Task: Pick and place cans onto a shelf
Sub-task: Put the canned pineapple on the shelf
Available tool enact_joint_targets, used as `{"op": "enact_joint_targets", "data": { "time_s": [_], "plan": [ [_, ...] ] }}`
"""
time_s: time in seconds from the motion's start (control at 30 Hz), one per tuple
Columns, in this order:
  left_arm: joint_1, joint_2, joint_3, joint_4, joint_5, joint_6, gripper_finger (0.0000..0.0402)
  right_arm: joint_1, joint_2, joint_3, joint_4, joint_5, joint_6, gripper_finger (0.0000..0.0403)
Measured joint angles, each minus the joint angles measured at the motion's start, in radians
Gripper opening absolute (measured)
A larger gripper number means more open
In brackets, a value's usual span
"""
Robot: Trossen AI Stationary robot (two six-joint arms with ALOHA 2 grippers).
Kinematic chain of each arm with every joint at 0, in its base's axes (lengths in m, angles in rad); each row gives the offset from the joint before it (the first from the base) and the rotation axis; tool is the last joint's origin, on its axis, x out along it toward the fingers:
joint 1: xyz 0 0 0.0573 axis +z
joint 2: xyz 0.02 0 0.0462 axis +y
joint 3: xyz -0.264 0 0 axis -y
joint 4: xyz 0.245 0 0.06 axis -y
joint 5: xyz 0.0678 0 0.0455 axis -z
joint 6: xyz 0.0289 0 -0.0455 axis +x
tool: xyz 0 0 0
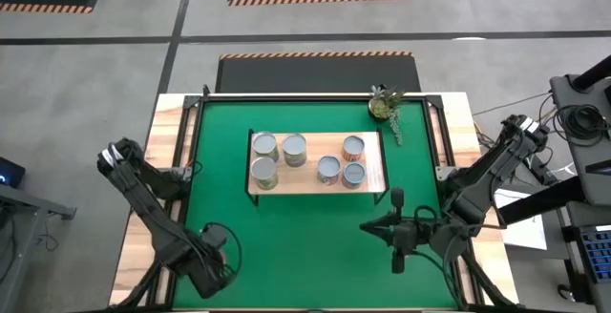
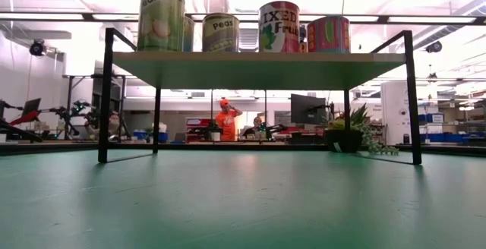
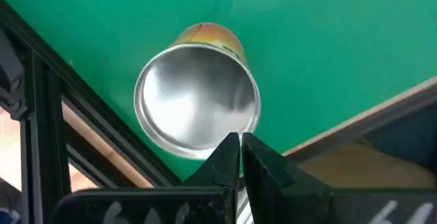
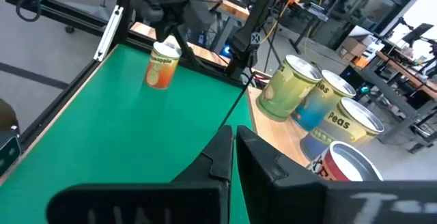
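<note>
**Six cans on shelf, one loose can at near-left corner of mat**

Left gripper (image 3: 239,145) hangs over the near-left corner of the green mat (image 1: 305,227), jaws pressed together, holding nothing. Right under it stands a loose can (image 3: 198,101), upright, shiny top facing up, long axis vertical, orange-yellow label. In the right wrist view the same can (image 4: 162,65) stands alone near the mat's edge. Shelf (image 1: 315,181) sits in the middle of the mat, toward the far edge, with six cans (image 1: 294,149) upright on it: three at its left end, three at its right. Right gripper (image 1: 396,225) waits over the near-right part of the mat, jaws also pressed together, empty. Judgement: the can is stiff, probably light to moderate, smooth sides may slip; take it across the side wall at mid-height, jaws must spread first.
</note>
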Motion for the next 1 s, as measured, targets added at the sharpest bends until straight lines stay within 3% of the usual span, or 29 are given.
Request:
{"op": "enact_joint_targets", "data": {
  "time_s": [0.1,0.23,0.63,0.8,0.9,1.0],
  "plan": [
    [-0.007,0.015,0.0,0.004,0.003,-0.025,0.0012,0.0,0.001,0.001,0.0,-0.001,0.0,0.0009],
    [-0.02,0.017,-0.001,0.006,0.002,-0.058,0.0059,0.0,0.007,0.01,0.0,-0.018,0.001,0.0009],
    [-0.026,0.015,-0.001,-0.048,-0.033,-0.095,0.029,0.0,0.007,0.01,0.0,-0.05,0.002,0.0009],
    [-0.036,0.015,-0.002,-0.05,-0.112,-0.1,0.0367,0.0,0.007,0.01,0.0,-0.05,0.002,0.0009],
    [-0.04,0.014,-0.005,-0.051,-0.117,-0.1,0.0394,0.0,0.007,0.01,0.0,-0.05,0.003,0.0009],
    [-0.046,0.014,-0.013,-0.06,-0.111,-0.103,0.0392,0.0,0.008,0.01,-0.001,-0.05,0.011,0.0009]
  ]
}}
